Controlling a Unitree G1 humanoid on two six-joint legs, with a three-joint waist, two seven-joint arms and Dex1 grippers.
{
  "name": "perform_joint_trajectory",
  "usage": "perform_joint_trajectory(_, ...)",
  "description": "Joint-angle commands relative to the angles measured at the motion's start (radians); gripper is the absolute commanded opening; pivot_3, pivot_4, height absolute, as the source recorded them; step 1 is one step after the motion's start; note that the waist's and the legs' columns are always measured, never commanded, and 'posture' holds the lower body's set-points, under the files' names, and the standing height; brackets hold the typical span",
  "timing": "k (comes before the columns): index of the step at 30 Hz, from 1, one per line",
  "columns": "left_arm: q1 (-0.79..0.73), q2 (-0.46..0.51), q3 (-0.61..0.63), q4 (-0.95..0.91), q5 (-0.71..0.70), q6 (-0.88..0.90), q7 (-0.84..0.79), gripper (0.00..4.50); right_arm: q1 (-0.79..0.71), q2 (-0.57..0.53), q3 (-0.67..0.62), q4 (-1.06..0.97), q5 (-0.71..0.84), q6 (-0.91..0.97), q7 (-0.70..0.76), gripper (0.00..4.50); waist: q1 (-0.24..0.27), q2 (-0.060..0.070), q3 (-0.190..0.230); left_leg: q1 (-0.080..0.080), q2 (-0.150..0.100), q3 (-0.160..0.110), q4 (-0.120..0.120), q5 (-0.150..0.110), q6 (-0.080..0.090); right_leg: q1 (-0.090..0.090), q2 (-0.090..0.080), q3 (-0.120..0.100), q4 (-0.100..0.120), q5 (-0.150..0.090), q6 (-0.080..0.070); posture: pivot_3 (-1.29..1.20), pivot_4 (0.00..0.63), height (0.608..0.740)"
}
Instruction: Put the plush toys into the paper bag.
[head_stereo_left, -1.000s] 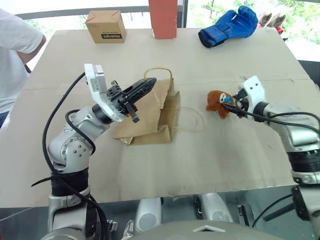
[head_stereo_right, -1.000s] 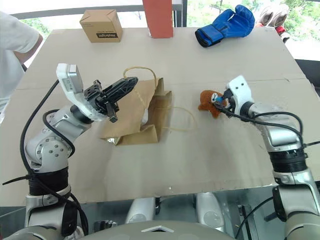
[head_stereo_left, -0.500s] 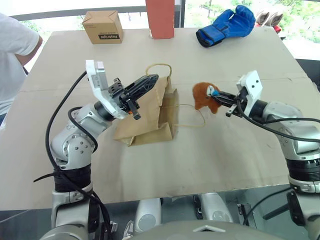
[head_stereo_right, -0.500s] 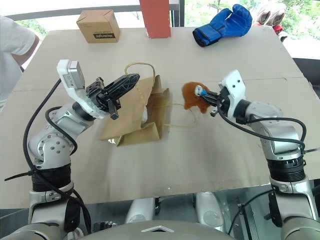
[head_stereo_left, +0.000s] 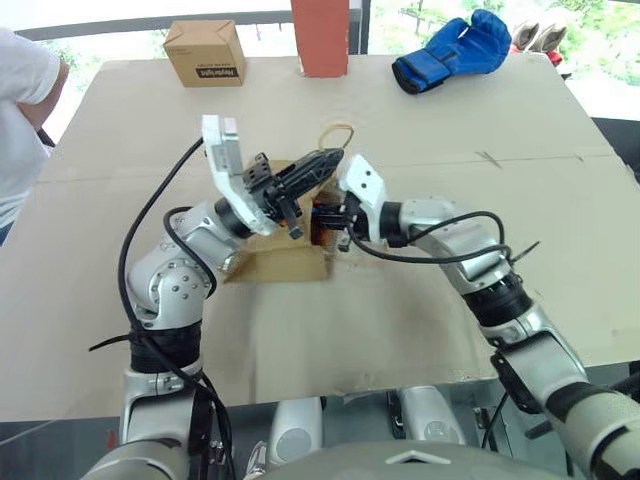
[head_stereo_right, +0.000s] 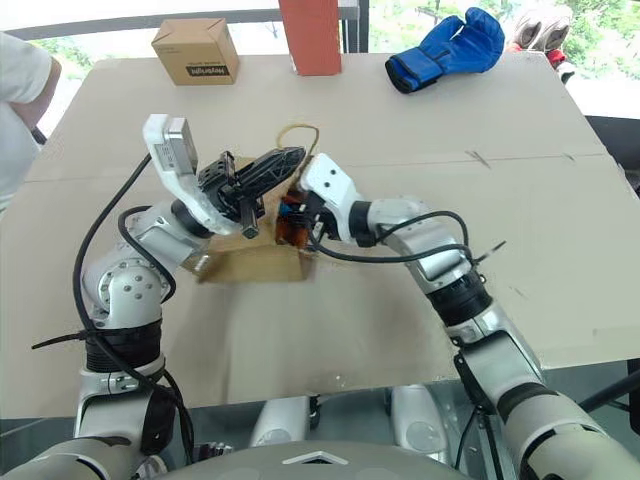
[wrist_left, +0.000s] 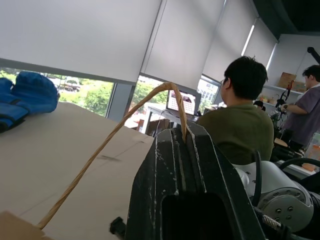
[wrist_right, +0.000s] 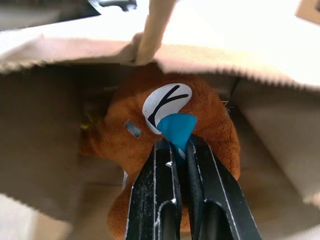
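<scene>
**Teddy at the door of the bag**

My left gripper (head_stereo_left: 322, 164) is shut tight on 1 cord handle (wrist_left: 107, 142) of the paper bag (head_stereo_left: 285, 262). It lifts that handle up, so the mouth of the bag gapes open toward my right side. The bag lies on the table (head_stereo_left: 420, 120), about in the middle.

My right gripper (wrist_right: 179, 155) is shut on the plush toy (wrist_right: 165, 130). It pinches a little blue bit by the toy's white face. From my right wrist view, the brown toy sits just inside the mouth of the bag, with paper above it and on both sides. From my head, the toy (head_stereo_right: 291, 222) is a dark red and brown lump at the bag's open end.

What could go wrong now? I think the toy is only a little way in. If I let go too soon, it could roll back out onto the table. If I push too hard, the light bag could slide away or fold shut. If my left grip slips off the thin cord, the mouth would drop and squash down on my right fingers. My 2 arms are very close together here, so they could bump.
</scene>
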Motion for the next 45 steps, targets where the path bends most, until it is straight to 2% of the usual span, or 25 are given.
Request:
perform_joint_trajectory(1,0.037,0.011,0.004,-0.082,0.036,-0.038,0.015,0.00,0.009,0.048,-0.017,0.064,0.032,-0.077,0.083,0.67,0.001,0.000,0.000,0.000,0.000,0.000,0.000,0.000,0.000,0.000,0.000,-0.001,0.000,0.000,0.000,0.00,0.150,0.740)
perform_joint_trajectory(2,0.046,0.014,0.005,-0.089,0.045,-0.045,0.021,0.00,0.017,0.049,-0.021,0.070,0.030,-0.090,0.095,0.85,0.001,0.000,0.000,0.000,0.000,0.000,0.000,0.000,0.000,0.000,0.000,0.000,0.000,0.000,0.000,0.00,0.150,0.740)
perform_joint_trajectory(8,0.131,0.023,0.052,-0.129,0.056,-0.101,0.019,0.00,0.120,0.003,-0.077,-0.068,0.034,-0.060,0.056,3.77,0.001,0.000,0.000,0.000,0.000,0.000,0.000,0.000,0.000,0.000,0.000,-0.001,0.001,0.000,0.000,0.00,0.150,0.740)
perform_joint_trajectory(10,0.148,0.031,0.074,-0.129,0.035,-0.104,0.008,0.00,0.173,-0.040,-0.090,-0.163,0.040,-0.020,0.050,4.42,0.003,0.000,0.000,0.000,0.000,0.000,0.000,0.000,0.000,0.000,0.000,-0.001,0.001,0.000,0.000,0.00,0.150,0.740)
perform_joint_trajectory(18,0.144,0.037,0.148,-0.093,-0.080,-0.086,-0.030,0.00,0.348,-0.190,-0.301,-0.582,0.227,0.348,-0.085,4.42,0.003,0.000,0.000,0.001,0.000,0.000,0.000,0.000,0.000,0.000,0.000,-0.001,0.000,0.000,0.000,0.00,0.150,0.740)
perform_joint_trajectory(20,0.135,0.037,0.165,-0.085,-0.128,-0.068,-0.028,0.00,0.394,-0.214,-0.343,-0.634,0.243,0.435,-0.146,4.42,0.006,-0.001,0.000,0.000,0.000,-0.001,0.000,0.000,0.000,0.001,0.000,-0.001,0.000,0.000,0.000,0.00,0.150,0.740)
perform_joint_trajectory(26,0.122,0.061,0.225,-0.082,-0.274,0.003,0.011,0.00,0.468,-0.125,-0.445,-0.598,0.338,0.672,-0.304,4.42,-0.004,-0.001,0.000,0.001,0.000,0.000,0.000,0.000,0.000,0.001,0.000,0.000,0.000,0.000,0.000,0.00,0.150,0.740)
perform_joint_trajectory(34,0.161,0.085,0.222,-0.123,-0.313,0.034,0.000,0.00,0.361,0.042,-0.551,-0.405,0.443,0.714,-0.363,4.42,-0.004,-0.001,0.000,0.001,0.000,0.000,0.000,0.000,0.000,0.001,0.000,0.001,0.000,0.000,0.000,0.00,0.150,0.740)
perform_joint_trajectory(37,0.185,0.080,0.216,-0.151,-0.311,0.028,0.004,0.00,0.315,0.076,-0.588,-0.327,0.474,0.684,-0.359,3.63,-0.004,-0.002,0.000,0.001,0.000,0.000,0.000,0.000,0.000,0.000,0.000,0.001,0.000,0.000,0.000,0.00,0.150,0.740)
perform_joint_trajectory(40,0.197,0.079,0.215,-0.167,-0.314,0.024,0.009,0.00,0.298,0.086,-0.596,-0.305,0.496,0.650,-0.345,2.20,0.000,-0.002,0.000,0.000,0.000,0.000,0.000,0.000,0.000,0.000,0.000,0.000,0.000,0.000,0.000,0.00,0.150,0.740)
perform_joint_trajectory(41,0.198,0.080,0.218,-0.167,-0.313,0.021,0.013,0.00,0.289,0.090,-0.605,-0.307,0.514,0.636,-0.338,1.57,0.000,-0.002,0.000,0.000,0.000,-0.001,0.000,0.000,0.000,0.000,0.000,0.000,0.000,0.000,0.000,0.00,0.150,0.740)
perform_joint_trajectory(42,0.198,0.080,0.221,-0.166,-0.311,0.018,0.016,0.00,0.283,0.089,-0.609,-0.313,0.527,0.631,-0.331,1.27,-0.001,-0.001,0.000,0.000,0.000,0.000,0.000,0.000,0.000,0.000,0.000,0.000,0.000,0.000,0.000,0.00,0.150,0.740)
perform_joint_trajectory(44,0.182,0.078,0.228,-0.149,-0.304,0.009,0.029,0.00,0.270,0.083,-0.615,-0.348,0.567,0.627,-0.320,0.29,-0.002,-0.001,0.001,0.000,0.000,0.000,0.000,0.000,0.000,0.000,0.000,0.000,0.000,0.000,0.000,0.00,0.150,0.740)
perform_joint_trajectory(45,0.168,0.080,0.231,-0.134,-0.301,0.005,0.033,0.00,0.256,0.086,-0.626,-0.375,0.600,0.631,-0.324,0.07,-0.002,-0.001,0.001,0.000,0.000,0.000,0.000,0.000,0.000,0.000,0.000,0.000,0.000,0.000,0.000,0.00,0.150,0.740)
